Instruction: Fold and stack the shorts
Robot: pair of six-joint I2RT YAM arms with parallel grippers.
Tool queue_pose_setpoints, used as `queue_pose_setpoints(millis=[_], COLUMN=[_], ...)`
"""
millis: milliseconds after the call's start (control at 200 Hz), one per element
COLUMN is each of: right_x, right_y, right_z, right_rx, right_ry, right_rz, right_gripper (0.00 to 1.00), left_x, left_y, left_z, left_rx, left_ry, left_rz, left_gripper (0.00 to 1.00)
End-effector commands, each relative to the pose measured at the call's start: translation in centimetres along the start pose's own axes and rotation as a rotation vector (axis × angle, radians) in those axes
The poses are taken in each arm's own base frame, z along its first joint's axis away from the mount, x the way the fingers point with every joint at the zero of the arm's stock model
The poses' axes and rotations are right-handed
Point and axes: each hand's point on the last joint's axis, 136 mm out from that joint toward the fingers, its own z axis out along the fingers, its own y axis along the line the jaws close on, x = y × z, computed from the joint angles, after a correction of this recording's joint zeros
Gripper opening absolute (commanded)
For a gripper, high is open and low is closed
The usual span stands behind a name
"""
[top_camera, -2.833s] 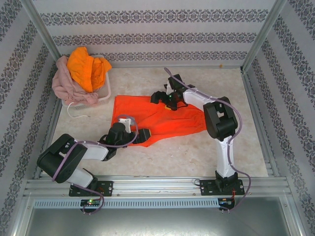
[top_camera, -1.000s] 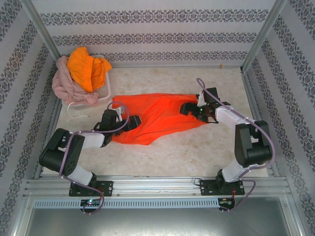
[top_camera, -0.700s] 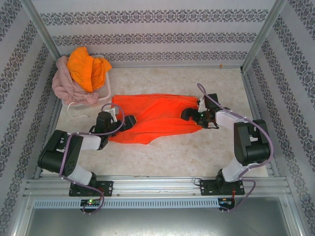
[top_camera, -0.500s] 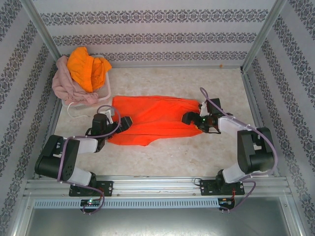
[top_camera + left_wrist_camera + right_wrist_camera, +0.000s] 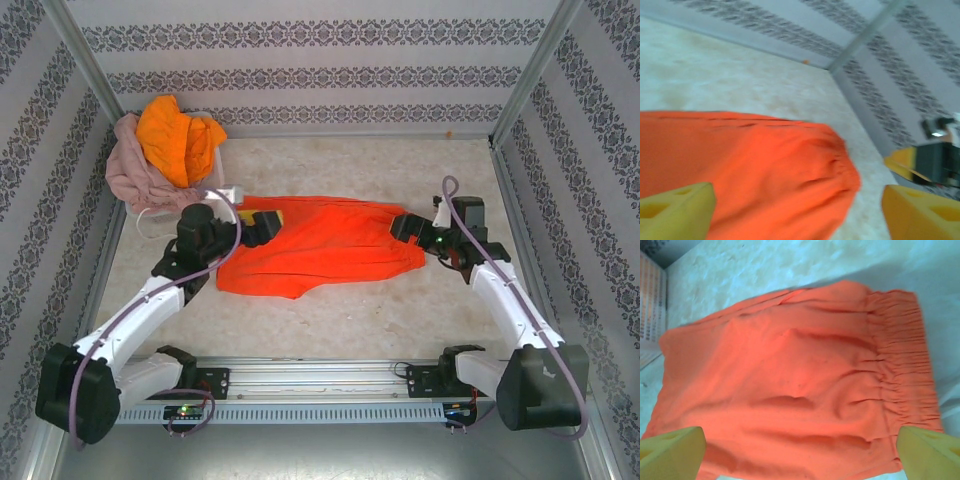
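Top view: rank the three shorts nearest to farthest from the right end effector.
1. Red shorts: mid-table, its waistband right by the right end effector.
2. Orange shorts: far-left corner, on top of the pile.
3. Pink shorts: leftmost, against the left wall.

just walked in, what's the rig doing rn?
Shorts folding, at an early stage. The red-orange shorts lie spread on the table. The left gripper is at one end and the right gripper at the other, both open and holding nothing. The pink shorts and yellow-orange shorts sit heaped in the white basket, far left corner. Nothing is stacked yet.
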Motion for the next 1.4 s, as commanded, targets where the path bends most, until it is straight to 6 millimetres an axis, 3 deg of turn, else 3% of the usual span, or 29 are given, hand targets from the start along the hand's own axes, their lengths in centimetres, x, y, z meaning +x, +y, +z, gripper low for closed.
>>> queue_pose_setpoints(millis=[0,175,295,480,764,919,1179,1394], right_x=[-0.8,-2.0,-2.3,-2.5,-2.0,-1.5,-0.8,0.1], right_y=[-0.7,-2.3,-3.1,-4.6,-6.1,-6.8,-7.3,-7.3], right_z=[-0.3,-0.7,-1.1,-1.8,-1.3,-0.3,1.7,3.8], right_rx=[-0.008,0.025,0.027,0.039,0.042,0.05,0.059,0.108], right_ry=[0.008,-0.02,-0.03,-0.051,-0.007,0.033,0.103,0.179], right_rz=[0.017,0.05,0.085,0.136,0.176,0.195,0.19,0.129], right_gripper=[0.98,0.98,0.98,0.98,0.98,0.98,0.98,0.96], left_x=[1.6,3.4,6.0,9.5,15.6,18.7,22.9,24.0], left_y=[-3.5,-10.0,-12.3,-12.9,-11.1,-8.6,-2.6,0.5], left_z=[3.3,10.6,15.4,21.5,28.0,29.1,27.9,25.6], left_rx=[0.08,0.234,0.286,0.326,0.275,0.204,0.058,0.013], left_ry=[0.109,0.22,0.31,0.404,0.547,0.6,0.652,0.636], left_rz=[0.023,0.05,0.024,-0.056,-0.115,-0.136,-0.129,-0.184], left_gripper=[0.73,0.46,0.27,0.0,0.0,0.0,0.0,0.0])
